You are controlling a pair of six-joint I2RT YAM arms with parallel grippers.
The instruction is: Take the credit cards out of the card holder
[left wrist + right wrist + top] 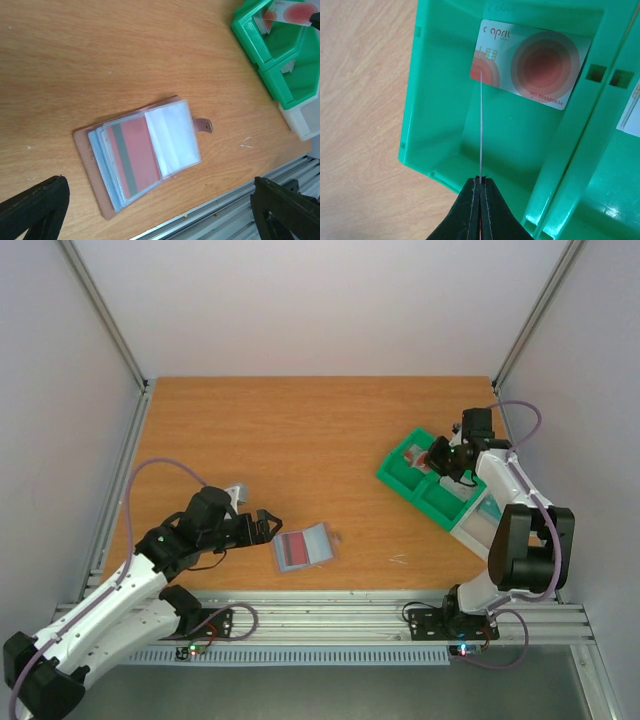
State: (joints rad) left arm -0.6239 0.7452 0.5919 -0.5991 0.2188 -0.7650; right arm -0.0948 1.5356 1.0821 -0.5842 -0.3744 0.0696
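Lying open on the wooden table (300, 430), the card holder (303, 547) sits near the front edge, just in front of the left gripper (268, 524). That gripper is wide open and holds nothing. Its two black fingers (35, 207) stand far apart, one on each side, and do not touch the holder. The holder has a brown cover and clear pockets. A red card (135, 160) with a grey stripe is in one pocket. The pocket next to it looks white.

Well apart from it, on the right side, is the green tray (440, 100). The right gripper (480, 184) hangs over one box of the tray, squeezed tight on a thin card (481, 125). This card is white with red round marks. Past it, a white card (530, 62) with red round marks rests inside the same box.
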